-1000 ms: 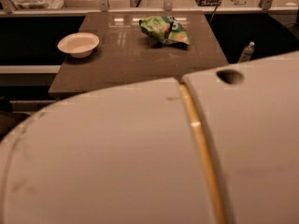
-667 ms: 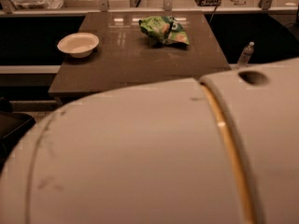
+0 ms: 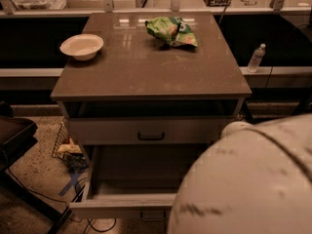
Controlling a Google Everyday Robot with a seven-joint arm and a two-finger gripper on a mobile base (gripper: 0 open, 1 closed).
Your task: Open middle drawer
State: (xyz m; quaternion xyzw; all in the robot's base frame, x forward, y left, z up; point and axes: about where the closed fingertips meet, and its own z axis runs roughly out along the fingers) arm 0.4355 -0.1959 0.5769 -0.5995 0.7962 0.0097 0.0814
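The middle drawer (image 3: 126,206) stands pulled far out of the cabinet. Its pale floor (image 3: 131,189) shows, and its black bar handle (image 3: 153,215) sits on the front panel at the bottom edge of the view. Above it, a narrower drawer front (image 3: 146,129) with a black handle is closed, with a dark gap under the countertop. My gripper is not in view. My arm's white shell (image 3: 248,184) fills the lower right and hides the right end of the open drawer.
On the brown countertop (image 3: 146,77) are a white bowl (image 3: 81,46) at the back left and a green chip bag (image 3: 171,31) at the back. A water bottle (image 3: 256,57) stands on the right ledge. A wire basket (image 3: 66,147) and cables lie on the floor at the left.
The white arm shell, which covered most of the view, has moved to the lower right. The cabinet front and the pulled-out drawer now show.
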